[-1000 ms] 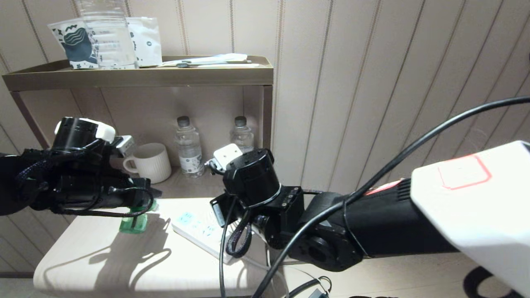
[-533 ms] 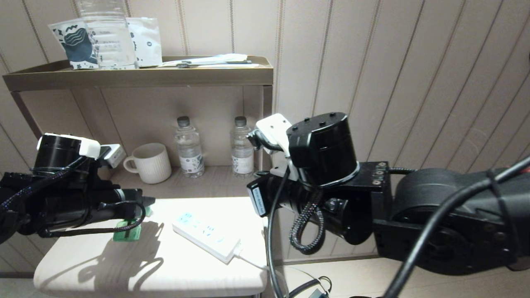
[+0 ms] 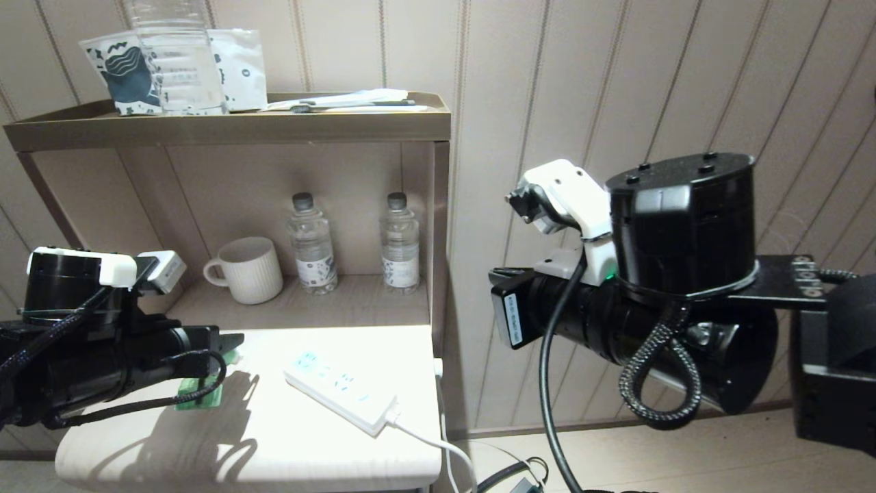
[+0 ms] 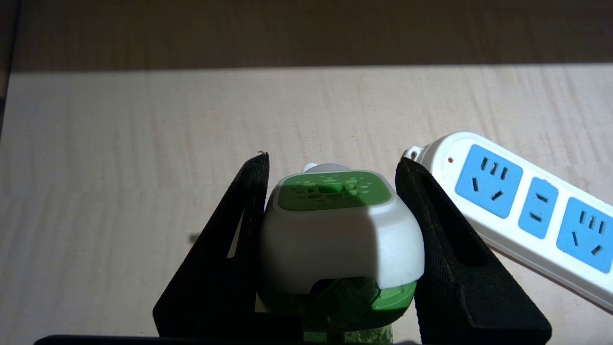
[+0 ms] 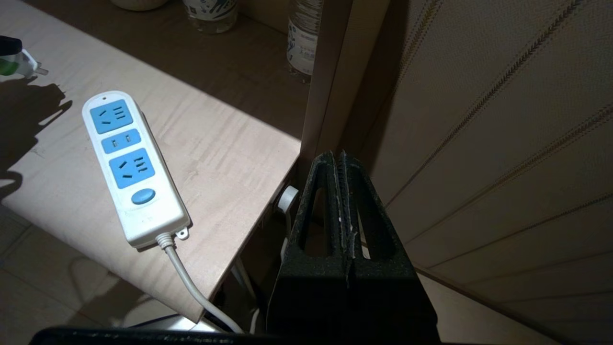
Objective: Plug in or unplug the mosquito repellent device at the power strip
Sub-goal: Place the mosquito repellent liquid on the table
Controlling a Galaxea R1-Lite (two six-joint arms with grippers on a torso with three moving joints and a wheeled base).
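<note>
My left gripper [image 4: 333, 160] is shut on the mosquito repellent device [image 4: 335, 230], its fingers pressed on both sides of the white head with the green top. In the head view the device's green bottle [image 3: 198, 394] hangs under the left gripper [image 3: 229, 342], low over the left of the table. The power strip [image 3: 339, 392] lies flat and slantwise mid-table, blue sockets up and nothing plugged in, a short gap to the right of the device [image 5: 19, 62]. My right gripper [image 5: 336, 155] is shut and empty, held off the table's right edge beside the wall.
A white mug [image 3: 246, 268] and two water bottles [image 3: 311, 243] stand on the shelf behind the table [image 3: 274, 445]. The strip's white cord [image 3: 438, 448] drops off the front right corner. The right arm [image 3: 616, 315] fills the space right of the shelf post.
The right arm has swung up and to the right, off the table, uncovering the power strip. The left gripper has drawn back to the left with the device in it.
</note>
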